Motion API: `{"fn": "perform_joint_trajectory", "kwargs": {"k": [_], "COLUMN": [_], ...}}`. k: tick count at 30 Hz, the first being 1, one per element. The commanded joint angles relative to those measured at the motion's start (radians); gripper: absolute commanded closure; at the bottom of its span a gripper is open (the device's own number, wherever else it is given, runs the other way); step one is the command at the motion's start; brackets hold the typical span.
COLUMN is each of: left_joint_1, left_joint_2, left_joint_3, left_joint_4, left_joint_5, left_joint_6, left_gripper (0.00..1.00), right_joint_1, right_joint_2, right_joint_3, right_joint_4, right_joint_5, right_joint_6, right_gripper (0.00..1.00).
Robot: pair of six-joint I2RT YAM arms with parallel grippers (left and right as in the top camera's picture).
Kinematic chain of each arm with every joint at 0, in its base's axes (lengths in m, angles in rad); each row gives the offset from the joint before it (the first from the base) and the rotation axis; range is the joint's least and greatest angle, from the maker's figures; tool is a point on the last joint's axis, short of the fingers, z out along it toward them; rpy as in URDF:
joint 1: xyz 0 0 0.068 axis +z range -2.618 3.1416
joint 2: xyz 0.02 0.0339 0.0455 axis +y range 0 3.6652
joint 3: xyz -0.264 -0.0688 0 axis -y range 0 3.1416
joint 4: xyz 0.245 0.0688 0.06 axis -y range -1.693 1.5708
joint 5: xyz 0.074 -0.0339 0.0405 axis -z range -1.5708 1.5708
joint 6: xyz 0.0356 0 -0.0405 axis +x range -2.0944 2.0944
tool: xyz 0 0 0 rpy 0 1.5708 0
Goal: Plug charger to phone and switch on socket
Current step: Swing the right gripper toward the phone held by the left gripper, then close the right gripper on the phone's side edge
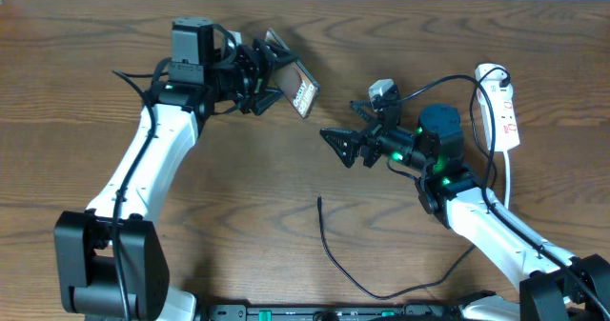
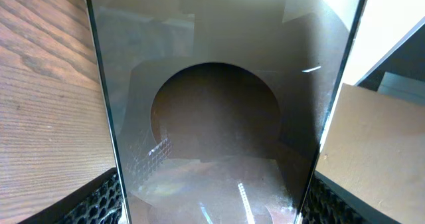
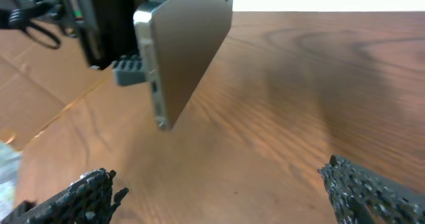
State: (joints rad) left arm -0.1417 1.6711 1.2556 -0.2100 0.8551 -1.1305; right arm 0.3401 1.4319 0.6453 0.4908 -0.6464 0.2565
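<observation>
**Glass phone [image 1: 297, 83] aloft, charger [image 1: 334, 254] not yet picked up**

Clamped at one end by the left gripper [image 1: 265, 83], the phone hangs above the table [image 1: 238, 216] near the far edge, a little left of the middle. Its long axis slants from the far-left corner toward the near-right one, and its free short end points at the right gripper [image 1: 343, 145]. The right wrist view shows a small slot on a narrow edge, probably the port.

The right gripper is spread wide and empty, aimed at the phone from mid-table, its fingers [image 3: 86, 197] well apart.

The charger lies loose toward the near edge, with its plug tip [image 1: 319, 201] pointing at the far edge and touched by nothing. The socket [image 1: 508, 111] sits by the right edge, near the far-right corner.

Judged from this, the phone is presented and the step in hand is passing it to the right gripper. The right gripper must close on the phone's free end before the left one lets go
</observation>
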Motion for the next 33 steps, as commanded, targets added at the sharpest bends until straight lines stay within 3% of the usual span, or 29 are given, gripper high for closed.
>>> {"fn": "perform_joint_trajectory", "kwargs": {"k": [1, 8, 25, 33], "left_joint_1": [-0.018, -0.046, -0.118, -0.170], "left_joint_2": [-0.021, -0.021, -0.021, -0.021], "left_joint_3": [0.025, 0.025, 0.025, 0.025], "left_joint_4": [0.011, 0.011, 0.014, 0.021], "left_joint_5": [-0.013, -0.016, -0.035, -0.056], "left_joint_6": [-0.013, -0.032, -0.035, -0.043], "left_gripper": [0.92, 0.93, 0.93, 0.93], "right_joint_1": [0.009, 0.009, 0.010, 0.010], "right_joint_2": [0.000, 0.000, 0.000, 0.000], "right_joint_3": [0.011, 0.011, 0.011, 0.011], "right_joint_4": [0.015, 0.077, 0.083, 0.085], "right_joint_5": [0.043, 0.053, 0.074, 0.147], "right_joint_6": [-0.014, 0.116, 0.144, 0.235], "right_gripper": [0.01, 0.01, 0.01, 0.01]}}
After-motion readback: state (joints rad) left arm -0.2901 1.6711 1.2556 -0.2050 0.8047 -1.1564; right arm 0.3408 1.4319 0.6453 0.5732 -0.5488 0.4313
